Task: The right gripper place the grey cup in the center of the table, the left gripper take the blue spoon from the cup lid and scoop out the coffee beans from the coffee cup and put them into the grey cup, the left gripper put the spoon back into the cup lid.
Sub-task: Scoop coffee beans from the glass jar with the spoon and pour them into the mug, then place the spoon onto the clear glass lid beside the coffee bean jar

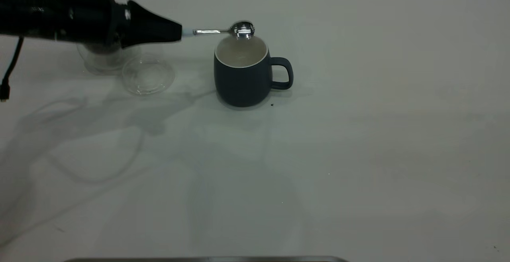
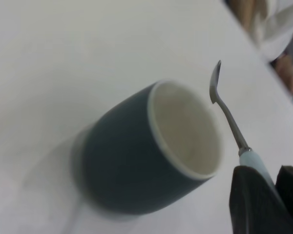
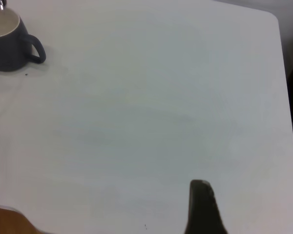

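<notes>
Grey cup point(image 1: 242, 79): upright mid-table, handle toward my right, white inside. Blue spoon point(image 1: 223, 31): clamped in my left gripper point(image 1: 179, 32), level, bowl over the cup's far rim. Lid point(image 1: 148, 75), glass cup point(image 1: 104, 58): adjacent, left.

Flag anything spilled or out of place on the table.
One dark speck, perhaps a coffee bean, lies on the table beside the grey cup, below its handle. Nothing else stands out.

Left gripper point(image 1: 177, 32) grips the blue spoon point(image 1: 223, 31), its bowl above the grey cup's point(image 1: 244, 76) far rim; cup lid point(image 1: 148, 75) and coffee cup point(image 1: 104, 58) sit left on the counter point(image 1: 358, 134).
</notes>
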